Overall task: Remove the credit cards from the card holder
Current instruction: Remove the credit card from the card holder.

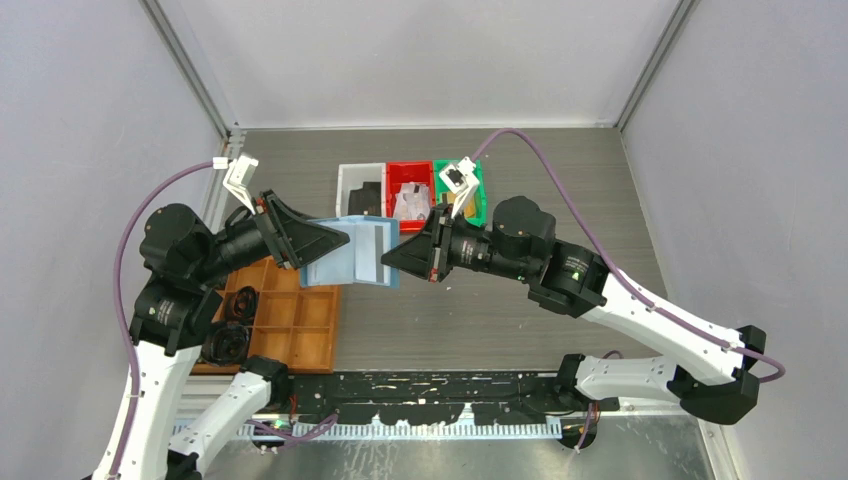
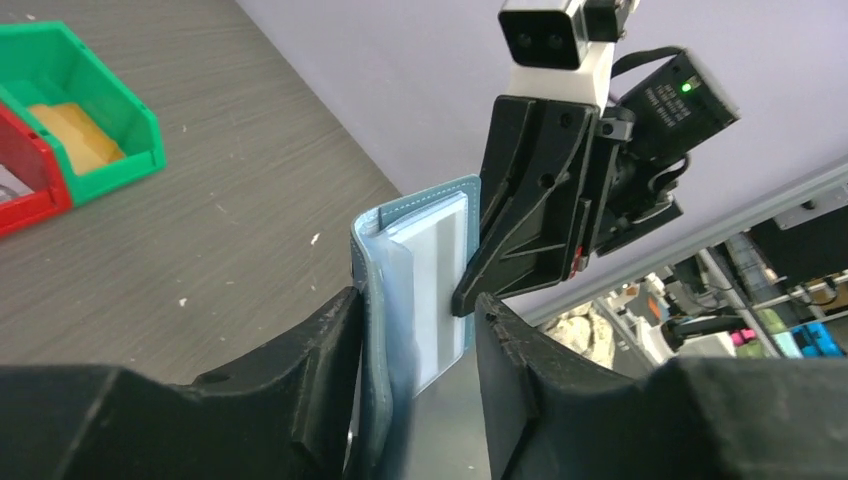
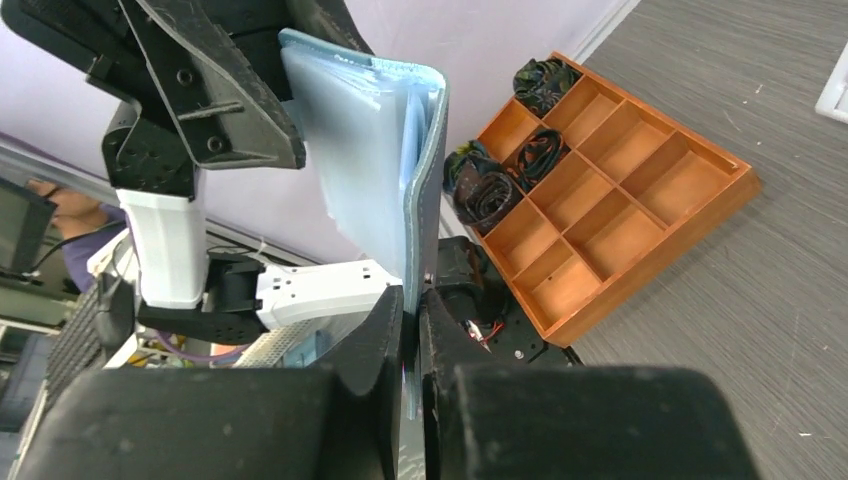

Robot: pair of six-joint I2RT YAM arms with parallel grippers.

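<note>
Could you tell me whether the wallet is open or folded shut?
Open: the wallet has two spread panels, a card showing inside.

No text can be read with certainty. A few lines of white print stand on the black housing (image 2: 672, 98) behind the right end effector (image 2: 463, 303), beside a green light, but in the left wrist view they are too small and blurred to make out.
</note>
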